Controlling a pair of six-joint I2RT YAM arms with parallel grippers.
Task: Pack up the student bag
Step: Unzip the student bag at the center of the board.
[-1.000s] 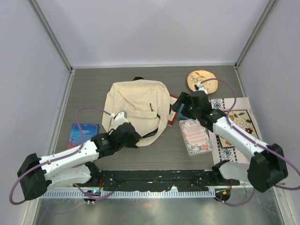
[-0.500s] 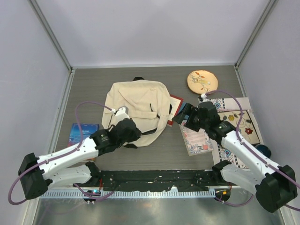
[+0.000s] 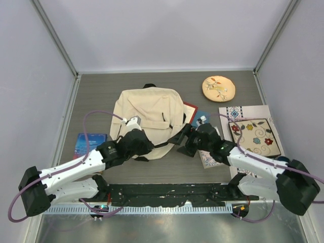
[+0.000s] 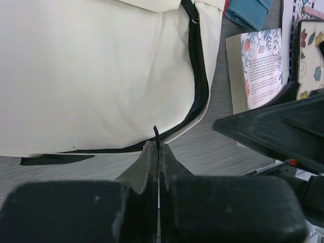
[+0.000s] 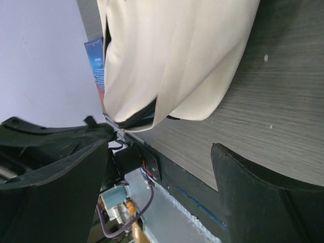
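A blue book lies at the left of the worktop, close beside the bag. Next comes the left end effector, at the near edge of the student bag. Its fingers are pressed together on what looks like a thin black zipper tab. The bag lies flat mid-worktop. Just right of it, the right end effector hovers spread at the bag's near right corner — gripping nothing. Further right lie a floral-covered book and a patterned mat.

The risks are three. The tab is slim and could slip free. With the soft bag unheld, a pull may drag it rather than open it. The two end effectors are also close enough to clash.
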